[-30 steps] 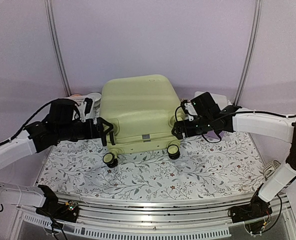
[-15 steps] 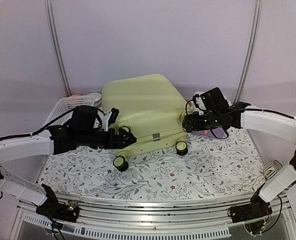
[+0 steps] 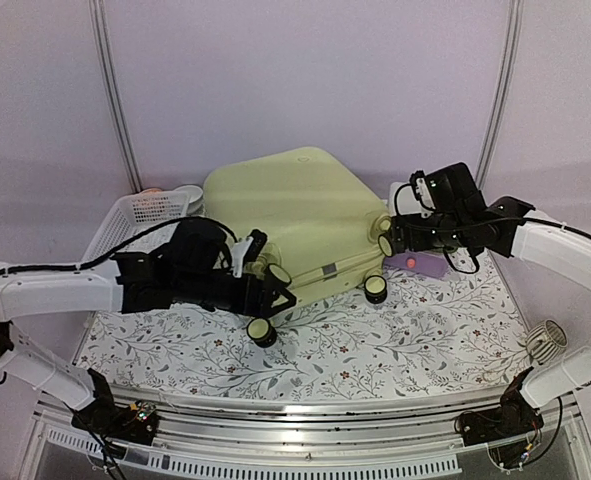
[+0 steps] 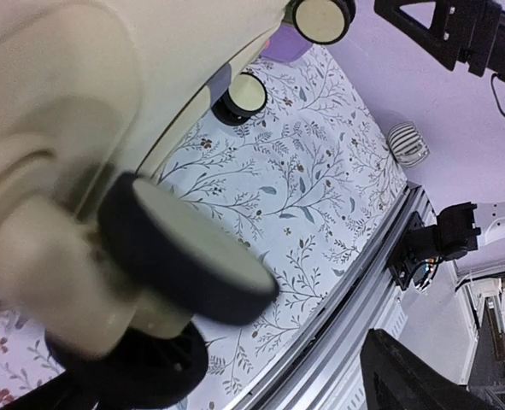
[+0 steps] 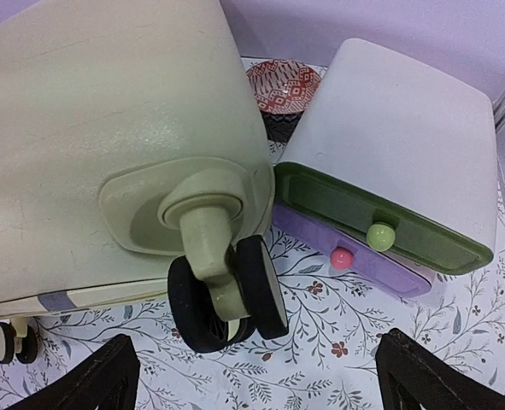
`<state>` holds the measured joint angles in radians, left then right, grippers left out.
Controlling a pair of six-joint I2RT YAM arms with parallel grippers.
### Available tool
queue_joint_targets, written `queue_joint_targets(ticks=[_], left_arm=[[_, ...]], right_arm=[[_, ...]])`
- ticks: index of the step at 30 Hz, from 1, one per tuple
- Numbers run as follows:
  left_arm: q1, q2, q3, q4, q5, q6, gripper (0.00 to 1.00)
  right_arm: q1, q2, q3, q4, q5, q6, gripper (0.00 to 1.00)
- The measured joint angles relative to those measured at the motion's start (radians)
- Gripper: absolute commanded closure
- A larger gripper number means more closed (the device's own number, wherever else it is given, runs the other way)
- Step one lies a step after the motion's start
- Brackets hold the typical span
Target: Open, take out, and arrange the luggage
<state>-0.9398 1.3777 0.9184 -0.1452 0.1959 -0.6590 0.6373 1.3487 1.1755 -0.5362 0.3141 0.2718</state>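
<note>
Pale yellow-green luggage [image 3: 295, 210] shut, lying skewed at back centre of floral cloth [image 3: 425, 340] | white drawer box [image 5: 397, 128] just beside its right corner | left gripper [image 3: 278, 297] fingers spread, by front-left wheel [image 3: 262, 331] | right gripper [image 5: 256, 363] fingers wide, facing right wheel [image 5: 226, 295]

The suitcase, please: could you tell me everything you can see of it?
The suitcase is a pale yellow-green, plastic-looking hard shell with rounded corners, shut, lying skewed on the floral cloth. Its black-and-green wheels face the near edge. The left hand sits at a near wheel; the drawer box stands beside another wheel.
</note>
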Motion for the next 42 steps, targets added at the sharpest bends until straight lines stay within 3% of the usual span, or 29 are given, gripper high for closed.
queue_joint_targets(ticks=[6, 12, 20, 25, 33, 38, 42], left_arm=[[-0.007, -0.332, -0.168, -0.033, -0.111, -0.019, 0.12], [-0.008, -0.506, -0.388, 0.031, -0.258, -0.055, 0.49], [-0.009, -0.523, -0.666, 0.306, -0.381, 0.056, 0.46], [-0.009, -0.513, -0.728, 0.488, -0.418, 0.198, 0.46], [-0.004, -0.404, -0.795, 0.753, -0.435, 0.369, 0.55], [0.032, -0.295, -0.825, 0.911, -0.397, 0.437, 0.42], [0.078, -0.201, -0.827, 1.002, -0.353, 0.47, 0.41]], right_arm=[[0.046, -0.023, 0.0, -0.013, -0.049, -0.004, 0.01], [0.055, -0.045, 0.0, 0.047, -0.132, -0.006, 0.01], [0.058, -0.064, -0.017, 0.182, -0.28, 0.011, 0.01], [0.063, -0.078, -0.072, 0.27, -0.372, 0.035, 0.01], [0.077, -0.072, -0.125, 0.381, -0.482, 0.072, 0.01], [0.113, -0.035, -0.13, 0.438, -0.534, 0.092, 0.01], [0.156, -0.014, -0.156, 0.482, -0.555, 0.11, 0.01]])
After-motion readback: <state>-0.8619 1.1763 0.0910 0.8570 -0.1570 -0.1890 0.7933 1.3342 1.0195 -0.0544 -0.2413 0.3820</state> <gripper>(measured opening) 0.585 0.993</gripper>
